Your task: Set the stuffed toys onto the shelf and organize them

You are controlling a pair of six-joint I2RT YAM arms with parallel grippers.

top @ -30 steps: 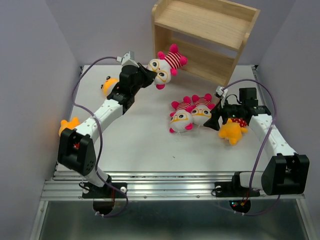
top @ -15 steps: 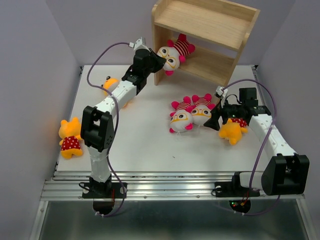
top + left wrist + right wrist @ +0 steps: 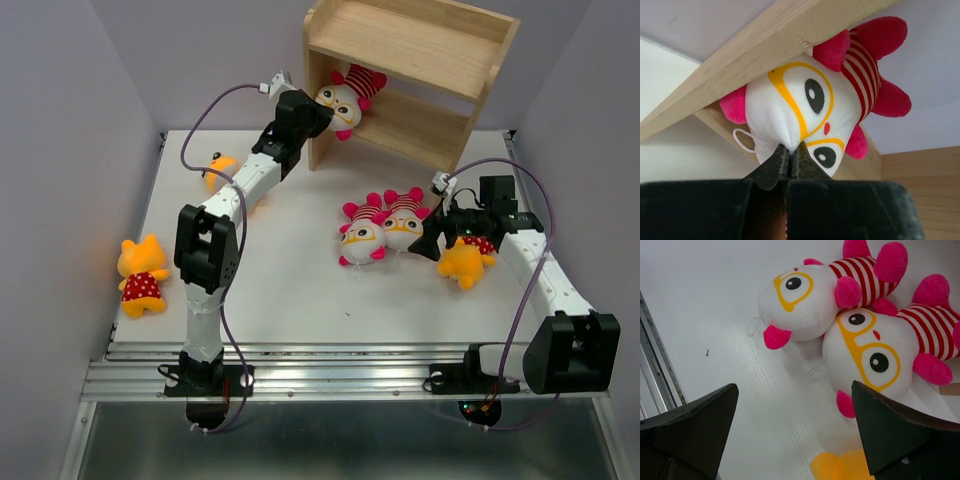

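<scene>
Above the white tabletop, 1 striped toy is pinched by the left tool at the shelf, upper centre; the right tool is spread open.

Bright, even diffuse light, faint soft shadows, no glare. Left gripper blurs toward its wrist view's bottom edge; striped toy sharp. Right gripper dark, soft-focus in lower corners.

Orange toy mostly hidden behind left arm, second orange toy partly under right arm
</scene>
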